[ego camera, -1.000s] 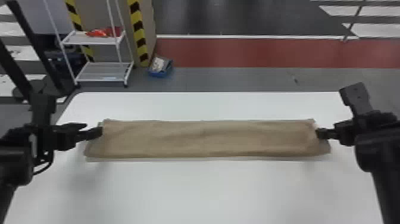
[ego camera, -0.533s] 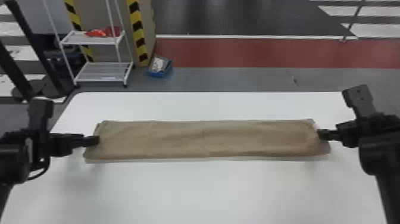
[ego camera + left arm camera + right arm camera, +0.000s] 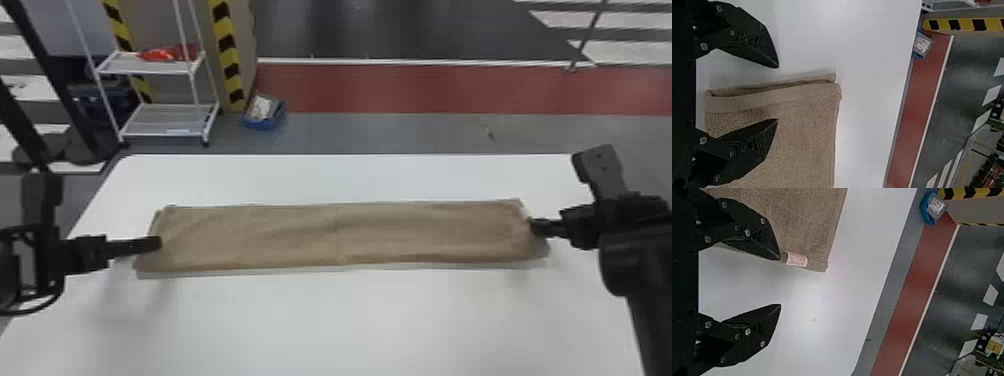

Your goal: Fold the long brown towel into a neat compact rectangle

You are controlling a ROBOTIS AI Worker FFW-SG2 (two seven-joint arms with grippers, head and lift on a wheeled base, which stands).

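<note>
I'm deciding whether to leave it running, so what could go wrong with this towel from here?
The left pincer stands open across the brown towel's end, where one layer pokes out past another; closing might catch only some layers.

The right pincer, also open, has one finger beside the pale label, so it could pinch that instead of enough cloth.

The towel (image 3: 340, 235) lies on the surface (image 3: 340, 320), lengthwise from left to right. The left claw (image 3: 159, 243) is at its left end, the right claw (image 3: 536, 227) at its right end; a tag (image 3: 797, 259) sits on that right end. Behind the surface, to the left, a cart (image 3: 167, 134) stands on the floor (image 3: 400, 132), with a packet (image 3: 167, 53) on its upper shelf. Right of the cart, a bin (image 3: 261, 124) is on the floor.
</note>
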